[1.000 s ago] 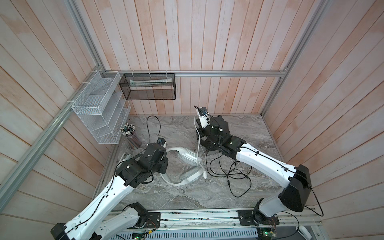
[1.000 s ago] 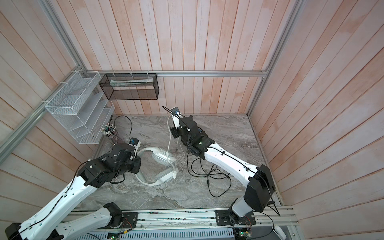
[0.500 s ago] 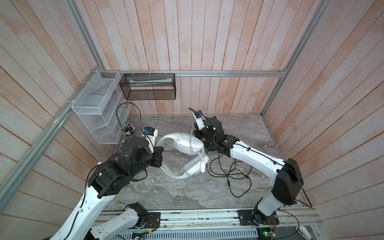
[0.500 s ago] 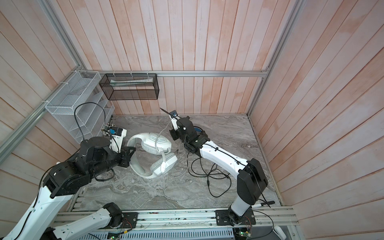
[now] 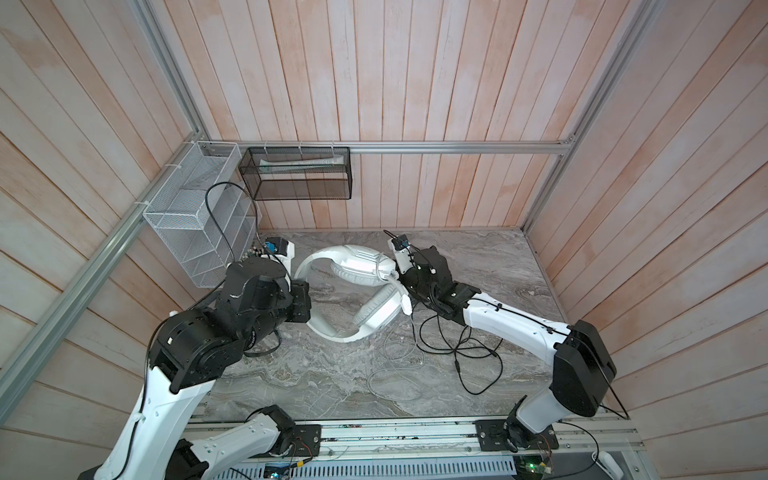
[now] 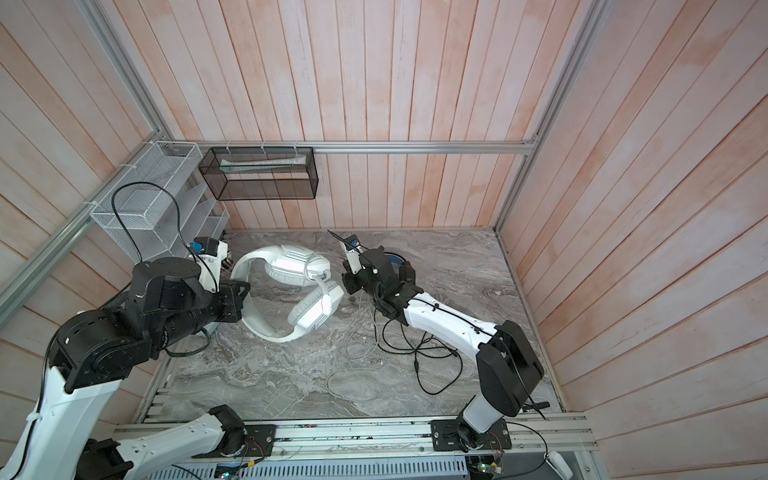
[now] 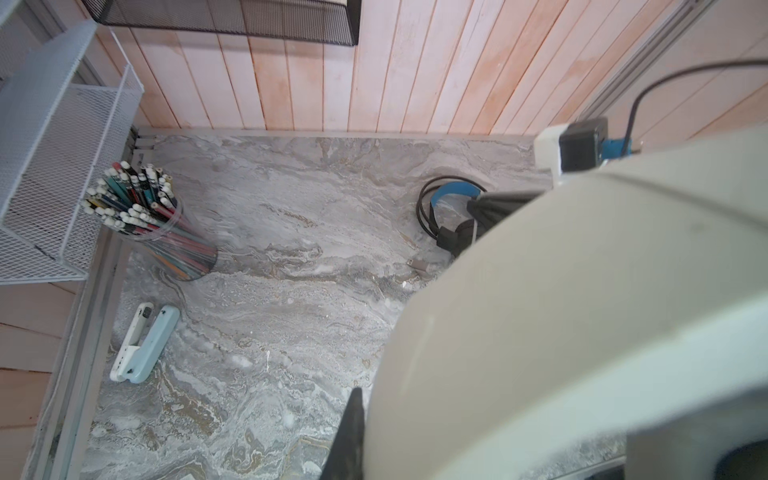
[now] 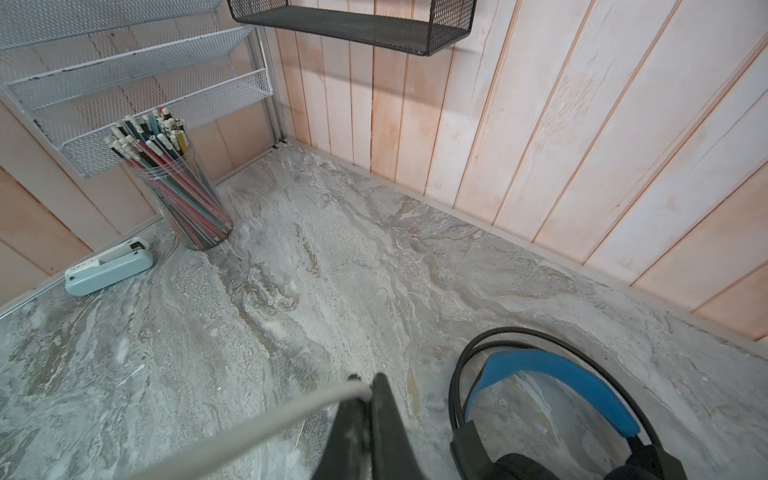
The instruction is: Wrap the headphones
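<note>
- front of the marble table (image 5: 291, 386): slack loops of grey-white cable (image 5: 395, 376) and black cable (image 5: 469, 353) lie tangled and unwound.
- mid-table, the left gripper (image 5: 309, 301) is clamped on the band of the white headset (image 5: 361, 262), which looks lifted (cups facing the other arm).
- just right of the cups, the right gripper (image 8: 365, 390) pinches the grey-white cable. winding likely means carrying it leftward around the band, and this arm is nearer.
- behind it, the black headset (image 8: 561, 374) lies flat.
- far left, a clear cup (image 8: 183, 199) is packed with pencils. on the wall, a white rack (image 5: 195, 220) shows nothing in its tiers and a black basket (image 5: 299, 189) holds a pale tube (image 5: 303, 164).
</note>
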Robot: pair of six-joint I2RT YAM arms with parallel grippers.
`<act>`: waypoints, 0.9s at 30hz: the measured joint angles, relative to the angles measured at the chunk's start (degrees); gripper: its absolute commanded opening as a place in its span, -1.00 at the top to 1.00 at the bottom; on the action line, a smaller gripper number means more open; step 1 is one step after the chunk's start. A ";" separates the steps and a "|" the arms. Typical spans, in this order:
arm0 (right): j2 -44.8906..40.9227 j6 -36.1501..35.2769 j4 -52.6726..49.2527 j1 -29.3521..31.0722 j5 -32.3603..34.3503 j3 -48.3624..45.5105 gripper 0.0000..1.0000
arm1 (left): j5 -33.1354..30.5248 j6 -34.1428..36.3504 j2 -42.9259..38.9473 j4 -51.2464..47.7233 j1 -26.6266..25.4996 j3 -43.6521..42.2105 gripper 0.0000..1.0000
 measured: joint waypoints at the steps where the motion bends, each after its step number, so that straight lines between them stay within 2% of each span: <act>1: -0.55 0.42 0.59 -0.02 -0.26 -1.07 0.45 | -0.22 -0.35 0.68 -0.50 0.00 1.81 1.00; 4: -1.79 1.20 2.82 -0.39 -1.51 -4.31 0.12 | -0.37 -0.90 1.97 -0.46 -0.04 6.29 1.00; 8: -3.50 2.47 5.62 -0.74 -3.39 -8.66 -0.07 | -0.37 -1.29 3.80 -0.68 -0.04 11.52 1.00; 19: -8.76 6.88 11.85 -1.03 -8.63 -19.26 -0.30 | -1.22 -1.20 11.89 -3.26 -0.07 23.43 1.00; 23: -13.60 8.85 12.46 -1.07 -10.58 -23.34 -0.41 | -2.60 -0.83 12.28 -3.30 -0.07 23.96 1.00; 27: -18.51 10.95 12.41 -1.16 -12.00 -24.76 -0.42 | -3.41 -0.68 12.41 -3.26 -0.07 23.91 1.00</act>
